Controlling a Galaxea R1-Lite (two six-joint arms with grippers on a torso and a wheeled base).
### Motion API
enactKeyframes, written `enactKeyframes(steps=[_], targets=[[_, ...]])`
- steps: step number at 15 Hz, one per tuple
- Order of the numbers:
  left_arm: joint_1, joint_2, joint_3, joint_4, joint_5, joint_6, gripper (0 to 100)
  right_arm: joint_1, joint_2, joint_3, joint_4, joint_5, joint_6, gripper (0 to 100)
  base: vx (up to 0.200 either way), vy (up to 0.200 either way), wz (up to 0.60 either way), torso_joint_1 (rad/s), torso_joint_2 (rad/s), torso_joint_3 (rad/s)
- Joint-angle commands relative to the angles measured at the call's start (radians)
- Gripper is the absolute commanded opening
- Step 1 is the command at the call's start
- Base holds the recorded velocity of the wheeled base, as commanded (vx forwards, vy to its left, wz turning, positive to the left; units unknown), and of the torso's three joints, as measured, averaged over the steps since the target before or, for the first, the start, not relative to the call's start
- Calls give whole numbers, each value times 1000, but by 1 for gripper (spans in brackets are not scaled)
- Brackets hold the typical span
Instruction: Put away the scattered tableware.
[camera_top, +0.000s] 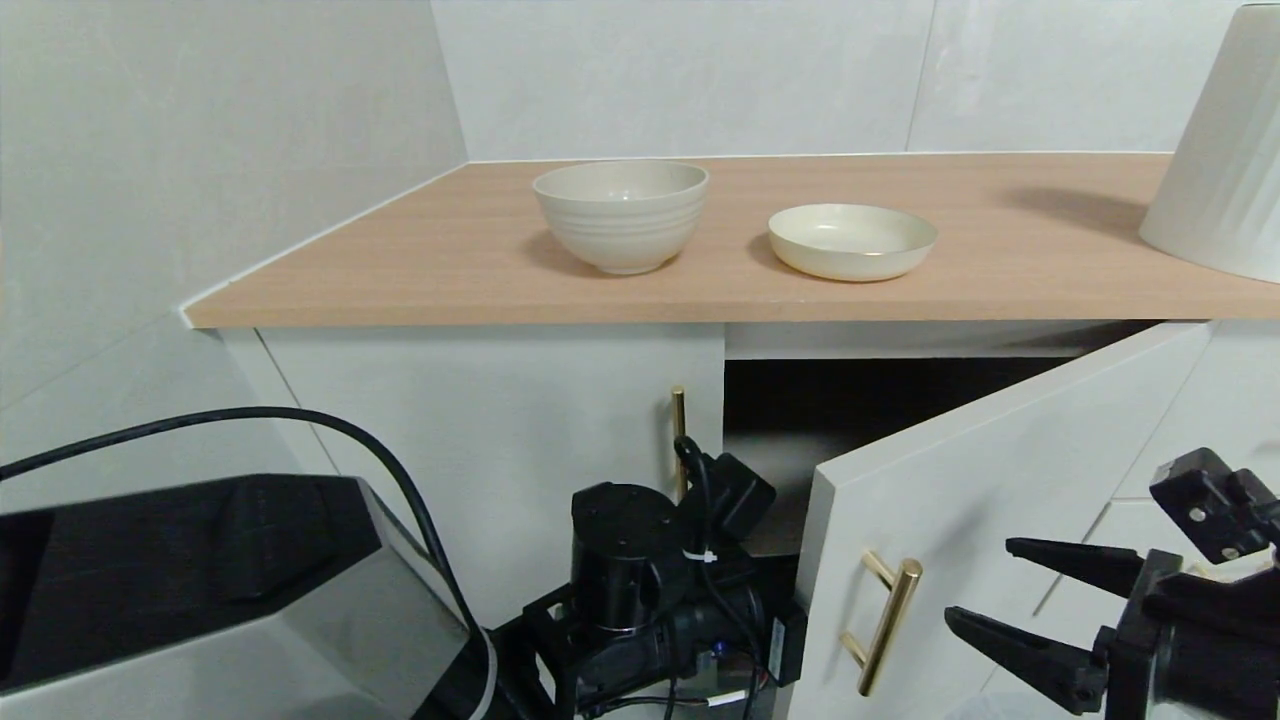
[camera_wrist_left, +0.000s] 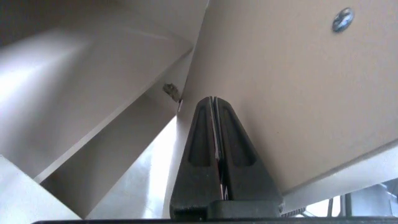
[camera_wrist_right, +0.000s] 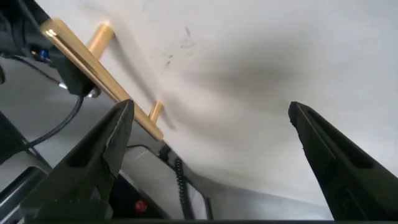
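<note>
- Because the cupboard door (camera_top: 1000, 480) is swung open, we think the dark space behind it is ready for the dishes.
- We see the bowl (camera_top: 621, 215) and the small plate (camera_top: 852, 240) up on the counter (camera_top: 400, 270), side by side but not touching, and neither is put away yet.
- Our right gripper (camera_top: 980, 580) hangs low in front of the open door, near its gold handle (camera_top: 885, 620), with its fingers spread wide and nothing between them.
- Our left gripper (camera_wrist_left: 213, 106) sits low by the cupboard opening, close against a pale board (camera_wrist_left: 298, 93); its fingers are pressed flat together and grip nothing.
- The bowl is round, deep and cream, with soft rings around its outside; it looks smooth and hard.
- The small plate is shallow, pale and shiny, with a thin rim.
- The counter is flat brown wood with fine lines; the door is plain white, its handle a shiny bar.
</note>
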Motion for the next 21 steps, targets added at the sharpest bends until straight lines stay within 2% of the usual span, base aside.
enactKeyframes(steps=[1,3,5,10,13,14,16,19,21], targets=[[-4,-19,5,1,2,-9,0,11,-174,-29,108,-25,-6,100,0,0,0,0,0,0],[-15,-33,2,4,2,-35,0,11,-263,-124,326,-24,-6,100,0,0,0,0,0,0],[-22,-36,2,19,2,-39,0,11,-298,-167,400,-24,-5,100,0,0,0,0,0,0],[-34,-34,-27,52,2,-40,0,9,-334,-167,403,-30,-3,100,-160,0,0,4,5,1],[-34,-30,-75,116,2,-42,0,9,-344,-167,404,-31,-3,100,0,0,0,0,0,0],[-34,-24,-118,153,2,-65,0,8,-354,-167,404,-33,-3,100,0,0,0,0,0,0],[-34,-18,-162,196,2,-77,0,8,-358,-170,404,-33,-2,100,0,0,0,0,0,0],[-34,-19,-173,214,2,-77,0,8,-363,-176,404,-33,-2,100,0,0,0,0,0,0],[-34,-16,-175,217,2,-77,0,6,-364,-182,404,-34,-2,100,-200,0,0,10,0,0]])
